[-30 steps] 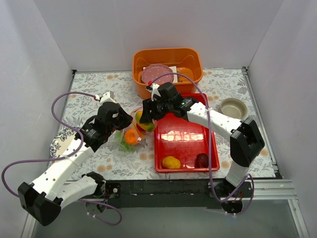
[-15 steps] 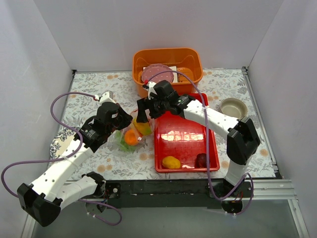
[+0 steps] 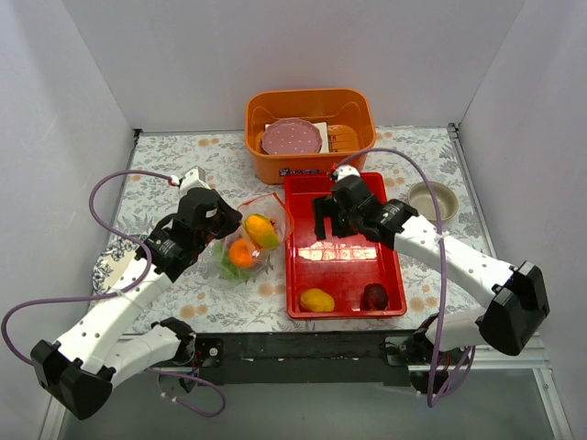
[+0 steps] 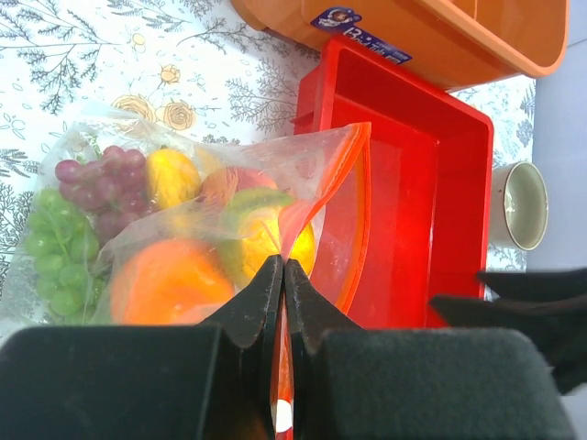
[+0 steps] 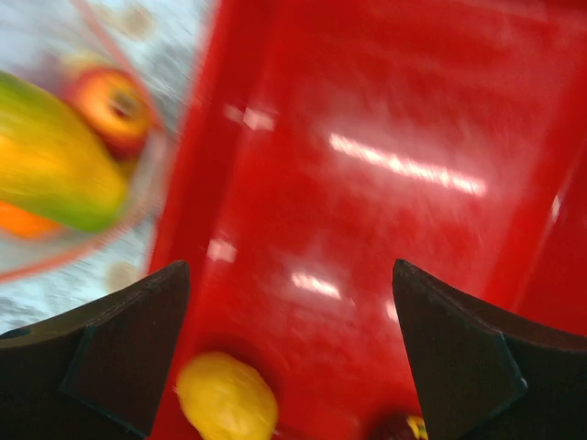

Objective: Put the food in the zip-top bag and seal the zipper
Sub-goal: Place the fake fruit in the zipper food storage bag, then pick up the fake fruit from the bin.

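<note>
Pinched shut, the left gripper (image 4: 282, 266) clamps the zip-top bag (image 4: 138, 229) by the orange-red zipper (image 4: 362, 211) at its mouth, propping the opening wide. Just beyond its fingertips, inside the bag, lie an orange (image 4: 165, 284), a mango (image 3: 261, 229), a reddish piece (image 5: 115, 108), purple grapes (image 4: 96, 179) and green grapes (image 4: 55, 257), so most of the food (image 3: 243, 257) looks packed. By my reading, what is left is this: a yellow mango (image 3: 316, 300) and a dark-red piece (image 3: 374, 296) lie in the red tray (image 3: 344, 261), on the near side of the right gripper (image 3: 327, 220), and the zipper is unsealed. That gripper hangs over the tray with jaws spread wide, holding nothing and touching nothing.
</note>
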`<state>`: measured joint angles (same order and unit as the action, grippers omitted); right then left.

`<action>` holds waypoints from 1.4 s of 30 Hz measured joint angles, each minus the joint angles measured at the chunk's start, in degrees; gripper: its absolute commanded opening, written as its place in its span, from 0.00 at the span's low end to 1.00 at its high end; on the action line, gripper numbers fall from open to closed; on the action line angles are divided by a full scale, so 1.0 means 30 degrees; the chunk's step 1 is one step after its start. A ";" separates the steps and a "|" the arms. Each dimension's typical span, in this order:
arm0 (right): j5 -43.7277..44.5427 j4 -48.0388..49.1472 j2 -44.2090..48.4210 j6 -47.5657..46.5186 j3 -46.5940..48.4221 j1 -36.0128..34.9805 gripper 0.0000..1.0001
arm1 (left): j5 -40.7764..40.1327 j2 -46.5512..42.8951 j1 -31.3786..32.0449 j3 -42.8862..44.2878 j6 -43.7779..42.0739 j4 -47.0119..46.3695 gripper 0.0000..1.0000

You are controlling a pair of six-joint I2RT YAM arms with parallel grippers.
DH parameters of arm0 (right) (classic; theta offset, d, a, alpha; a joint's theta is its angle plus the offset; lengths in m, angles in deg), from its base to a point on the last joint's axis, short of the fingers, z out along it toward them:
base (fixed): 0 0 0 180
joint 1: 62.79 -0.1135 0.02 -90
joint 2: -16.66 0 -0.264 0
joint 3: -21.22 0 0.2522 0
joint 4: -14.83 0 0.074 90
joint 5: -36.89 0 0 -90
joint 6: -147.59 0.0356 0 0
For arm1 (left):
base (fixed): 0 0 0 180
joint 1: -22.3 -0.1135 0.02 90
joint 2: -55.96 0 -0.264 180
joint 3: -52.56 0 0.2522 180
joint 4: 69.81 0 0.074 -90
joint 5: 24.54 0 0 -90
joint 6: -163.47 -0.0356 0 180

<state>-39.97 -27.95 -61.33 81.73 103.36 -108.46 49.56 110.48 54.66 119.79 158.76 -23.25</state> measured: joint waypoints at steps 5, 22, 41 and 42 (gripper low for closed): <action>0.0699 -0.2608 0.1035 0.1297 -0.3832 0.0015 0.98 | -0.0066 0.0036 0.0000 0.0299 0.0000 0.0219 0.00; -0.0590 -0.7402 0.5391 0.4182 -0.7257 0.0007 0.98 | 0.0095 0.0430 0.0000 0.0291 0.0131 0.0109 0.00; -0.1749 -0.5734 0.3810 0.3665 -0.9209 0.0007 0.41 | 0.0182 0.0765 0.0000 0.0189 0.0022 -0.0350 0.00; -0.1639 -0.5632 0.3701 0.3570 -0.9056 0.0007 0.41 | 0.0182 0.0765 0.0000 0.0189 0.0015 -0.0364 0.00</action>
<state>-44.89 -44.84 -50.23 92.44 76.19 -108.44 50.10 112.78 54.66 120.36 158.81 -24.34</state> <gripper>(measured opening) 0.636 0.013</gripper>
